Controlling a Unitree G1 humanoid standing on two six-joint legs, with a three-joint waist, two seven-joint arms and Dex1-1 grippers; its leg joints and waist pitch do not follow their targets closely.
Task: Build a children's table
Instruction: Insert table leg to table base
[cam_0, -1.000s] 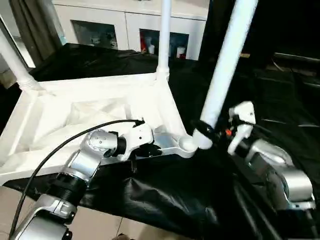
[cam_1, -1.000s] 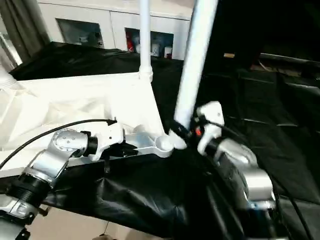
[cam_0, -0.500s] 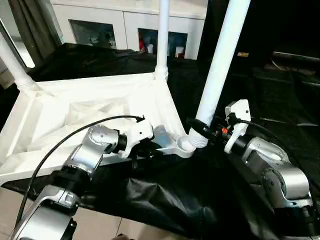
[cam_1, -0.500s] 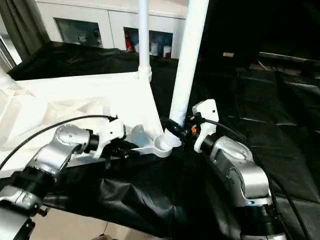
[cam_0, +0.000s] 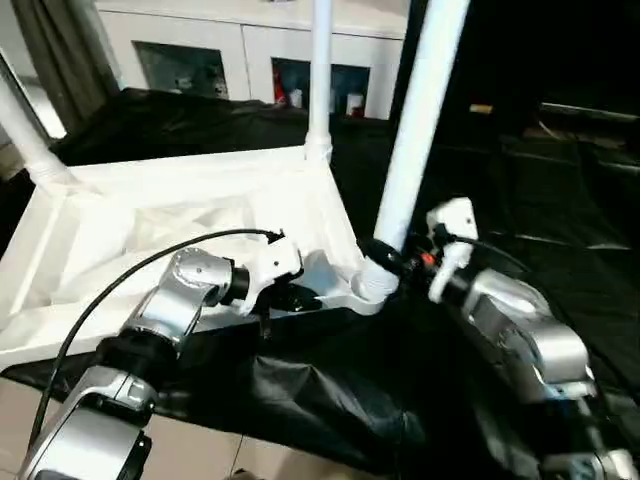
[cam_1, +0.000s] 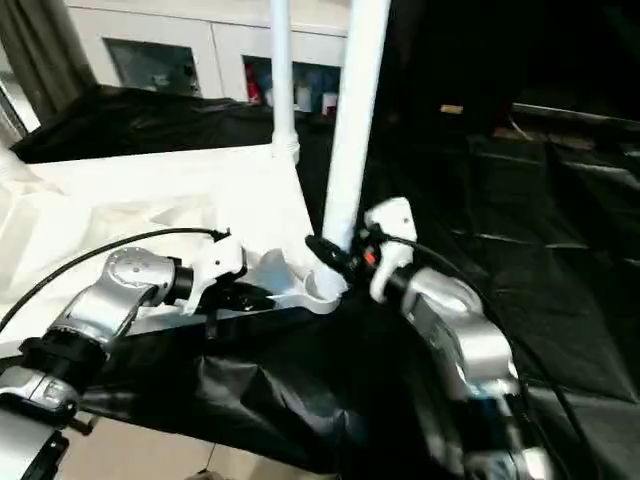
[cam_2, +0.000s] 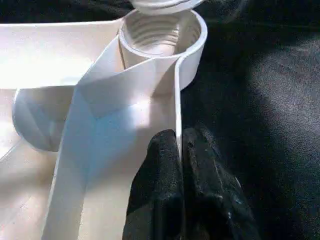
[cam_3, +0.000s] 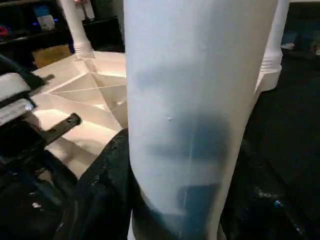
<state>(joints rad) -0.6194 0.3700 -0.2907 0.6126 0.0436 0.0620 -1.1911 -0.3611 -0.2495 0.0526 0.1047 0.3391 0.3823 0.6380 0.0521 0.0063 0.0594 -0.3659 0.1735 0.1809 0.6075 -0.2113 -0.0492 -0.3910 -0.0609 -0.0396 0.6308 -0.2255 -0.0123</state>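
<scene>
Now closer to upright: leg (cam_0: 415, 120), earlier more tilted, stands over corner socket (cam_2: 165, 35), clasped by right gripper (cam_0: 385, 255). Left gripper (cam_2: 180, 155) pinches table top's rim (cam_2: 177, 105).

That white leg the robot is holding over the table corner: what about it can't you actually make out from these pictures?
- The leg: its upper end is cut off by the top edge in both eye views.
- Its lower tip: in the eye views it shows below the right gripper but blends into the white corner socket, hiding how far it sits in there.
- Left wrist view: the leg's threaded end is cut off at the picture edge, above the socket.
</scene>
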